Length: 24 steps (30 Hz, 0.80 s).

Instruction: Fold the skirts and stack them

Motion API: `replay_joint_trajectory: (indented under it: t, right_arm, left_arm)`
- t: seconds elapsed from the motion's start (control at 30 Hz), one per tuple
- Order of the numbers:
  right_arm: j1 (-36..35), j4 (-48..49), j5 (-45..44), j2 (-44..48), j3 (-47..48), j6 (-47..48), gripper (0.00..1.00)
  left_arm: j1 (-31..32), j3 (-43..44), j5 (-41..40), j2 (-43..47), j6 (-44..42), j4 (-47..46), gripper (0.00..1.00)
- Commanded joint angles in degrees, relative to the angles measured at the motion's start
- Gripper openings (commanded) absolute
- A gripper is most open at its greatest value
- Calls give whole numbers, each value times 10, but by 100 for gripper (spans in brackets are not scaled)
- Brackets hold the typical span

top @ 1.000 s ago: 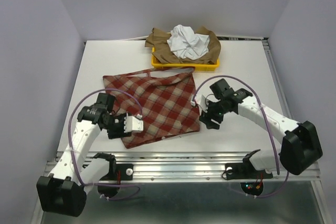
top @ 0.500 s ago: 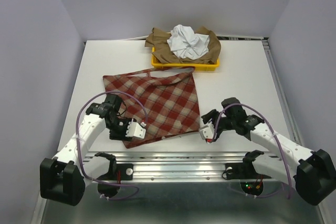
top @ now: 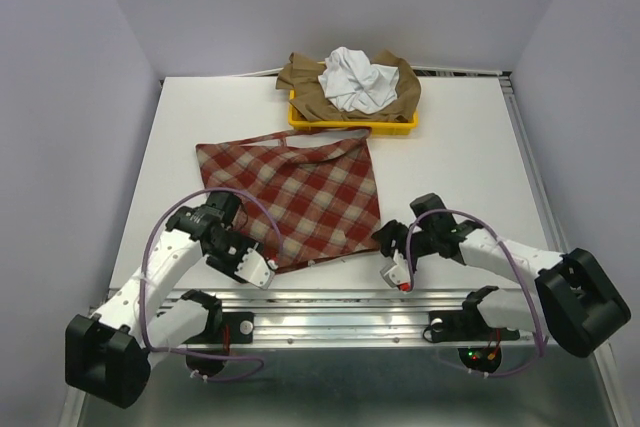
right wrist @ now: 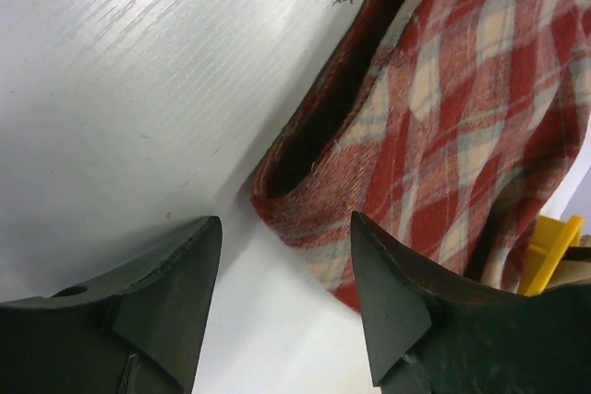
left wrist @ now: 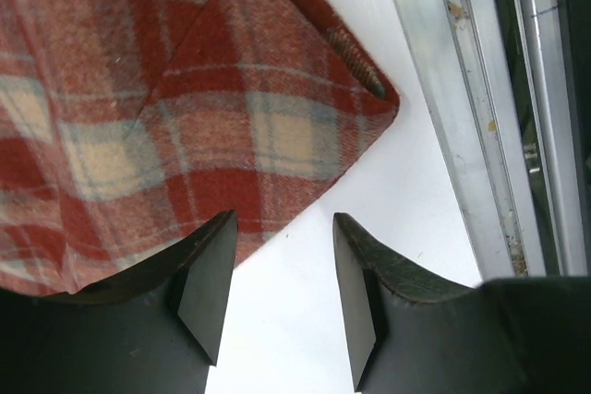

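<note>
On the white bench (top: 460,147), our left jaws stand apart with nothing between them, at the near-left corner of the red-and-beige checked skirt (top: 300,197). This is a woolly cloth spread flat, with a stitched hem. At its near-right corner, where the edge doubles over into a thick fold, our right jaws also gape empty. Far back, the yellow plastic tray (top: 350,125) holds the rumpled tan-brown skirt (top: 300,82), with the crumpled white skirt (top: 355,77) on top.
</note>
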State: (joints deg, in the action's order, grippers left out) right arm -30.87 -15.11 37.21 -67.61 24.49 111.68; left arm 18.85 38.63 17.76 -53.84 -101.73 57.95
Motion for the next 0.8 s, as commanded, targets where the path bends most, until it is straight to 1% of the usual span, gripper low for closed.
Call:
replay_joint_trajectory:
  t: [0.0, 0.07, 0.17, 0.2, 0.27, 0.3, 0.33, 0.37, 0.4, 0.43, 0.63, 0.77]
  right_arm:
    - [-16, 31, 27, -23, 8, 59, 63]
    - [-16, 27, 29, -33, 13, 70, 62]
    - [-28, 20, 30, -54, 22, 90, 56]
    - [-33, 23, 30, -68, 23, 94, 50]
    - [-39, 14, 23, -88, 38, 97, 43]
    - [-39, 11, 20, -97, 45, 97, 33]
    - [-39, 6, 19, -115, 52, 88, 26]
    - [-39, 4, 20, -121, 64, 79, 18]
    - [-39, 3, 22, -125, 70, 73, 2]
    - [-39, 1, 21, -128, 73, 54, 1]
    - [-39, 2, 17, -132, 89, -5, 1]
    - [-39, 2, 16, -132, 97, -44, 1]
  left_arm:
    - [40, -23, -39, -19, -35, 11, 54]
    - [58, -18, -46, -43, -32, 6, 52]
    - [78, -9, -45, -78, -29, 8, 50]
    - [83, -7, -48, -84, -29, 8, 49]
    - [110, -13, -59, -88, -34, 9, 50]
    - [119, -16, -65, -86, -37, 10, 49]
    - [128, -19, -71, -82, -50, 15, 49]
    - [137, -22, -72, -72, -53, 17, 49]
    - [151, -27, -74, -68, -58, 20, 50]
    - [155, -28, -76, -65, -65, 23, 50]
    - [163, -51, -127, -76, -110, 36, 50]
    - [164, -75, -168, -76, -144, 17, 52]
